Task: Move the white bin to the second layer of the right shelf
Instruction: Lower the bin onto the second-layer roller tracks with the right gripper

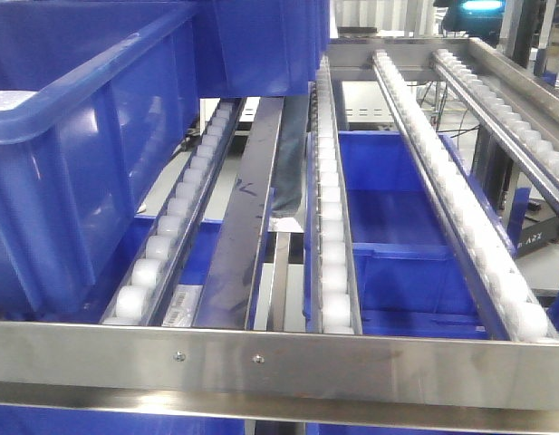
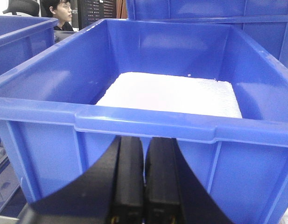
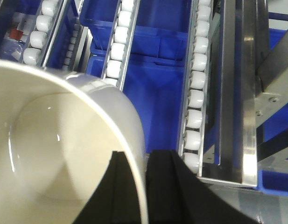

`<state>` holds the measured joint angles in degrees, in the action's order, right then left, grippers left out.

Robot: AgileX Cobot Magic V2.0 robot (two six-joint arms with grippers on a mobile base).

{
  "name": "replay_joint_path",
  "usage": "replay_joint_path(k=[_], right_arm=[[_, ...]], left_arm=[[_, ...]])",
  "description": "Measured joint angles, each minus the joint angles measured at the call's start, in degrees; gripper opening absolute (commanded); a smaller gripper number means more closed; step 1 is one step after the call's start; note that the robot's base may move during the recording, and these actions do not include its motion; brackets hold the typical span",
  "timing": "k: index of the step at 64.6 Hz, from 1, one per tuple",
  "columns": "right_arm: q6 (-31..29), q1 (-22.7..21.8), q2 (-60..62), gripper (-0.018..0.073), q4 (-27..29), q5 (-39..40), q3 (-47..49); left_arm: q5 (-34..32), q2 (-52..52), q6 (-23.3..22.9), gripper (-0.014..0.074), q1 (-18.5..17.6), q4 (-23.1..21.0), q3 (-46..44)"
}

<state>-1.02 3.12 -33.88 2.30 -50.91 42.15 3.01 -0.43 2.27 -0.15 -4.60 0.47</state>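
— White bin (image 3: 55, 140): where is it?
— Right fingers (image 3: 169, 186) pinch its rim wall at lower left of frame, above the roller rails (image 3: 196, 93) of the right shelf second layer (image 1: 279, 362).
— Left fingers (image 2: 129, 182)?
— Pressed together, empty, facing a blue crate (image 2: 148, 126).

Materials and surface finish: steel rack, plastic containers, black grippers.

The white bin (image 3: 64, 149) is matt cream plastic with smooth walls showing soft shading. The right shelf second layer (image 1: 279, 362) is brushed stainless steel, with a faintly streaked front lip and smooth white plastic rollers (image 1: 333, 272). The blue crates (image 2: 148, 121) are smooth moulded plastic with a soft sheen; one holds a white, finely grained foam-like slab (image 2: 172, 95). The jaws of the left gripper (image 2: 144, 177) and right gripper (image 3: 146, 186) are matt black.
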Motion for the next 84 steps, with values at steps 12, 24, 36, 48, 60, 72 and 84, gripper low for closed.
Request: replay_joint_path(k=[12,24,36,48,60,72,84], right_arm=[[8.13,0.12,-9.95,0.0057,0.27,5.25,0.13],[14.7,3.54,-20.97,0.0057,0.27,14.09,1.85],[19.35,9.95,-32.15,0.0057,-2.3,17.61,5.65],[31.76,16.8,-40.19,0.0057,-10.78,17.61,9.93],[43.2,21.47,-45.33,0.0057,-19.56,17.58,11.06],[47.43,21.74,-49.24,0.0057,-25.43,16.35,11.06],[47.78,21.74,-49.24,0.0058,-26.18,20.65,9.4]], left_arm=[[0.0,0.0,0.0,0.0085,0.0,0.0,0.0],[0.0,0.0,0.0,0.0085,0.0,0.0,0.0],[0.0,0.0,0.0,0.0085,0.0,0.0,0.0],[0.0,0.0,0.0,0.0085,0.0,0.0,0.0],[0.0,0.0,0.0,0.0085,0.0,0.0,0.0],[0.0,0.0,0.0,0.0085,0.0,0.0,0.0],[0.0,0.0,0.0,0.0085,0.0,0.0,0.0]])
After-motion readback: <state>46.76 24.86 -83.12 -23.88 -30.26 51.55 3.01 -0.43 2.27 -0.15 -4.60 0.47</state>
